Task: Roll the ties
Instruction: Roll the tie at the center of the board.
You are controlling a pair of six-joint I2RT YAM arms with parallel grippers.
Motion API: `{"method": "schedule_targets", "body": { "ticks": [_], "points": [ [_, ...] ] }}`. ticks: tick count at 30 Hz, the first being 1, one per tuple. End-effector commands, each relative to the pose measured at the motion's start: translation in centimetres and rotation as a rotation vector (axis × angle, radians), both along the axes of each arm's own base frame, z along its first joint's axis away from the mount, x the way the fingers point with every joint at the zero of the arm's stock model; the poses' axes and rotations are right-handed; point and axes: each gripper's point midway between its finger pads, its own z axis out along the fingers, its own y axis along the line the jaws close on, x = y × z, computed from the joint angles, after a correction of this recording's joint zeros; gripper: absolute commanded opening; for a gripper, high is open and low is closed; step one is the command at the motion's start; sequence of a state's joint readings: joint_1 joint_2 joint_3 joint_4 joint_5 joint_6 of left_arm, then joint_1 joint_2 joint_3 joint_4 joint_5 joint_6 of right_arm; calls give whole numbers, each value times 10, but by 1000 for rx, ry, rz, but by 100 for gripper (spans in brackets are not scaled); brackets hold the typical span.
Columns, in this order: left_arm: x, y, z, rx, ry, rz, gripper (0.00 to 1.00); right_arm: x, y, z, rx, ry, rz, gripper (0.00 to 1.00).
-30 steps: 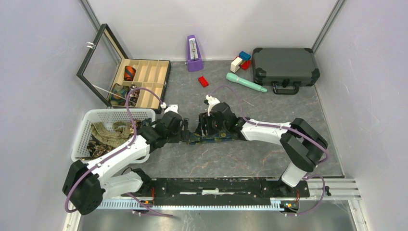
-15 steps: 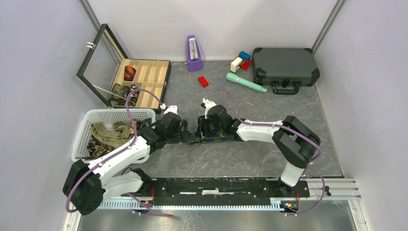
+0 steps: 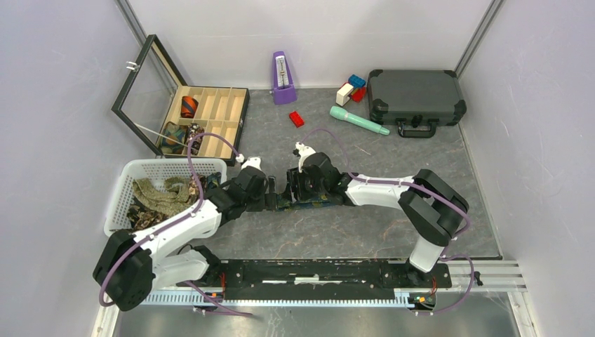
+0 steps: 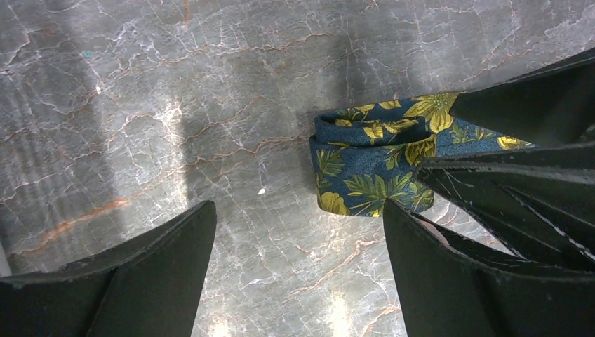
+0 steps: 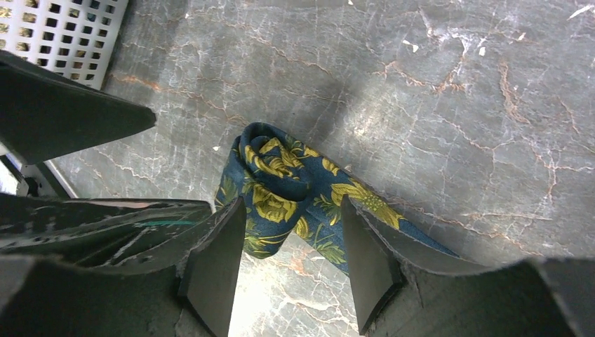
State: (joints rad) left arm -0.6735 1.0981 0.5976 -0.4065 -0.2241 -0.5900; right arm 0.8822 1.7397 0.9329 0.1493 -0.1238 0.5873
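A navy tie [image 3: 313,204] with yellow-green flowers lies on the table's middle, its left end wound into a small roll [image 5: 270,179]. My right gripper [image 5: 292,203] is open and straddles that roll; one finger touches its edge, the other rests over the flat strip. My left gripper [image 4: 296,210] stands wide open just left of the roll [image 4: 368,168], one finger over the roll's edge. In the top view the two grippers [image 3: 270,199] [image 3: 295,191] face each other. More loose ties [image 3: 158,195] fill the white basket [image 3: 175,163]. Rolled ties [image 3: 189,107] sit in the wooden box.
The open wooden compartment box [image 3: 221,116] stands at the back left. Along the back are a purple metronome [image 3: 283,77], a red block [image 3: 297,119], a teal tool [image 3: 358,120], coloured blocks [image 3: 351,89] and a dark case [image 3: 415,97].
My right arm has shifted slightly left, its elbow folding in, with the gripper staying over the tie's rolled end. The left gripper has hardly moved and stays open.
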Motion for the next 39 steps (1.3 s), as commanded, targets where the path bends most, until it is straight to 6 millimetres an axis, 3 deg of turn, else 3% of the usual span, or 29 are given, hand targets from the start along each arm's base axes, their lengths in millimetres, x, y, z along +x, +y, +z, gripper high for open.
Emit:
{"method": "schedule_targets", "body": {
  "ticks": [1, 8, 19, 30, 39],
  "points": [
    [8, -10, 0, -48, -17, 4, 93, 3, 13, 36, 85, -57, 9, 59],
    [10, -14, -7, -47, -4, -1, 93, 0, 16, 25, 79, -39, 20, 55],
    [10, -10, -1, -45, -17, 8, 92, -1, 13, 3, 43, -21, 19, 40],
    [10, -13, 1, -85, -44, 8, 92, 2, -1, -16, -14, -31, -4, 36],
    [16, -31, 9, -223, -78, -47, 93, 6, -20, -33, -51, -27, -19, 31]
  ]
}}
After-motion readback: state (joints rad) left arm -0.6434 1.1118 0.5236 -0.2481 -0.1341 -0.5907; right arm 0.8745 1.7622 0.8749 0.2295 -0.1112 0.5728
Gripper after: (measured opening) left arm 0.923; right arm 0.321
